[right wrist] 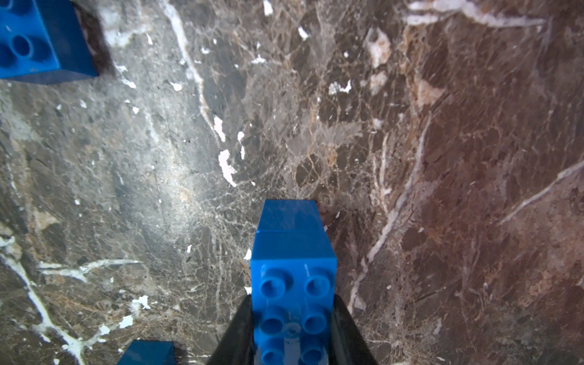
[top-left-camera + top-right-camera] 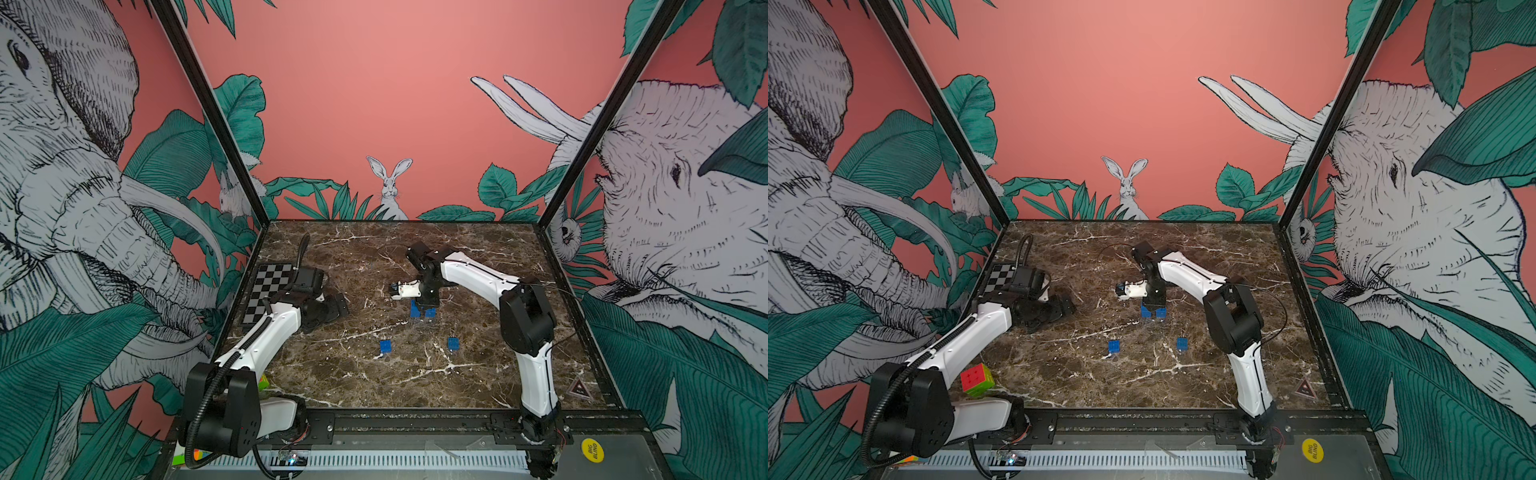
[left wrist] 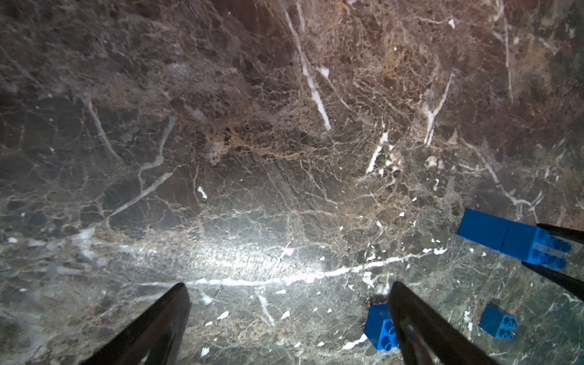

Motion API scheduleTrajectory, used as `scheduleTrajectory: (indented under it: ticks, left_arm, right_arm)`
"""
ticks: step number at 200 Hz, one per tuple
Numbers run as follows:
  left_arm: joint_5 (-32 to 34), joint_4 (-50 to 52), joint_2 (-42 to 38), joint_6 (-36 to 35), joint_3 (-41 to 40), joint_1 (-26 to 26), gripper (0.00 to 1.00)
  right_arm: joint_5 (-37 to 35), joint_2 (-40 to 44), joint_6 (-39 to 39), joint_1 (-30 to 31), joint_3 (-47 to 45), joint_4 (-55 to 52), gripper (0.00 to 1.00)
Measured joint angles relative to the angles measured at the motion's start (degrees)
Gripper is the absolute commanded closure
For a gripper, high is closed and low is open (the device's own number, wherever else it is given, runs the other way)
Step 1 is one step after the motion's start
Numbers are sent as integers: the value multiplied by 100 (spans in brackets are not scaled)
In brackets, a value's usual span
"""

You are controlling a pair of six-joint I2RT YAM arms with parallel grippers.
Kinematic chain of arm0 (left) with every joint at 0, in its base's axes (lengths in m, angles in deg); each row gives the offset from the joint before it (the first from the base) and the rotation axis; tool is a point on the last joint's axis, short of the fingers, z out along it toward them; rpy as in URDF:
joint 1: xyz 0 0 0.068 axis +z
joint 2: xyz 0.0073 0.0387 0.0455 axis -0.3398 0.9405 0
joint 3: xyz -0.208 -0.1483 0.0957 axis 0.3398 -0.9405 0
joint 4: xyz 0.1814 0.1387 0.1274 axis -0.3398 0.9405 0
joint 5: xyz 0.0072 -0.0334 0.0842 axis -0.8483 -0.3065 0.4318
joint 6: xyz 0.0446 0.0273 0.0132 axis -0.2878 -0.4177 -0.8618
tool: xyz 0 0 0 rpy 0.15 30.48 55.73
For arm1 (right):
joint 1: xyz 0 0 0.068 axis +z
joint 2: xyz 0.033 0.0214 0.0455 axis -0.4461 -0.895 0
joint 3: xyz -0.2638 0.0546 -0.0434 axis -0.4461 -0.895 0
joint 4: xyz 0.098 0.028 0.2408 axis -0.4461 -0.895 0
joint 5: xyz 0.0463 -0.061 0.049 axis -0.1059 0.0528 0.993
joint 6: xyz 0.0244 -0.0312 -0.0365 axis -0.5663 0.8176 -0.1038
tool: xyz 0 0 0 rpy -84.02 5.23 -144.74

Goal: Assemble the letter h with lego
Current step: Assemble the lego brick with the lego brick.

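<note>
My right gripper (image 2: 428,300) (image 1: 292,331) is shut on a long blue lego brick (image 1: 294,284) that tops a small blue stack (image 2: 420,311) (image 2: 1152,311) standing mid-table. Another brick (image 1: 289,215) lies under it. The gripper hides the stack's top, so I cannot tell whether it forms the letter h. Two square blue bricks lie nearer the front, one on the left (image 2: 385,346) (image 2: 1113,346) and one on the right (image 2: 453,343) (image 2: 1181,343). My left gripper (image 2: 338,307) (image 3: 289,284) hangs open and empty at the left, with a loose brick (image 3: 380,327) beyond one finger (image 3: 417,325).
A checkerboard card (image 2: 270,291) lies at the table's left edge under the left arm. A multicoloured puzzle cube (image 2: 977,379) sits at the front left corner. A red triangle sticker (image 2: 579,390) marks the front right. Printed walls enclose three sides.
</note>
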Motion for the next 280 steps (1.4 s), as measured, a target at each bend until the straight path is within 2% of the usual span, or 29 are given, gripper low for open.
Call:
scheduleTrajectory:
  ticks: [193,206,217,251,262,268,280]
  left_arm:
    - [4,-125,28,-26,-85,-39,1]
    - [4,-122,28,-28,-85,-39,1]
    - [4,-122,28,-28,-85,-39,1]
    - [4,-122,28,-35,-85,-39,1]
    - [4,-122,28,-42,-85,-39,1]
    - [4,-122,28,-44,-85,-39,1]
    - [4,-122,28,-46,-85,-39,1]
  right_arm:
    - [-85,114,-437,4,-219,343,100]
    - [-103,107,-507,4,-203,350,94]
    - [-103,109,-538,4,-203,354,81]
    - [-114,116,-621,4,-205,380,66]
    - [-131,118,-627,7,-205,387,58]
    - [-162,116,-632,11,-225,428,50]
    - [-240,79,-623,11,-308,470,44]
